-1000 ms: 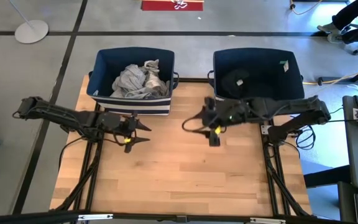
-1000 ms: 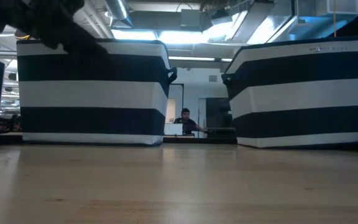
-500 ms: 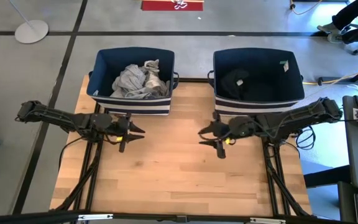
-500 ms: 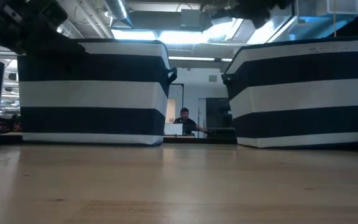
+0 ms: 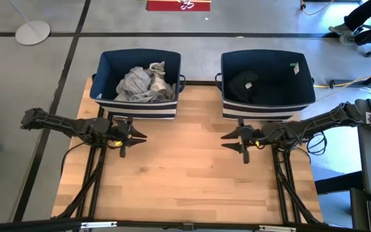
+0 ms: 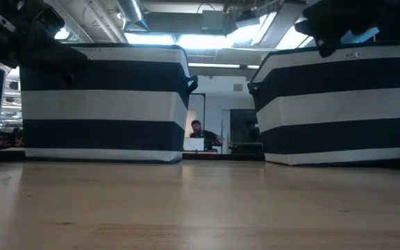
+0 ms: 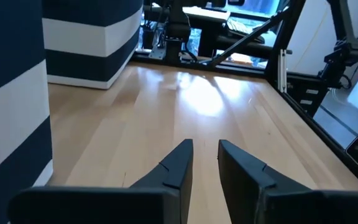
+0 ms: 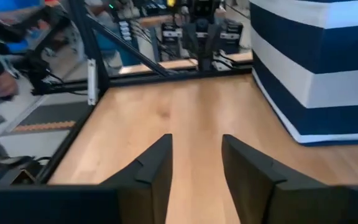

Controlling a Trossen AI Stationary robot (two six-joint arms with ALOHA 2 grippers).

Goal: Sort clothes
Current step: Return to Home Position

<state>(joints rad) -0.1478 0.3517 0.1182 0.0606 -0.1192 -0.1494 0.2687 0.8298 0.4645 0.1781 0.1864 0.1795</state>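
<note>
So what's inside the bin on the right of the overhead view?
The right bin holds a heap of black clothes toward its left side, and a small pale tag shows near its far right corner. Dark on dark, so separate pieces and anything underneath cannot be told.

The light wooden tabletop lies bare between the left pincer and the right pincer. A left navy striped cloth bin and a right navy striped cloth bin block one side.

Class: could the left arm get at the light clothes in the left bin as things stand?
Probably yes: the left gripper hangs nearly shut and empty just before the left bin, whose top is open, light clothes lying uncovered.
</note>
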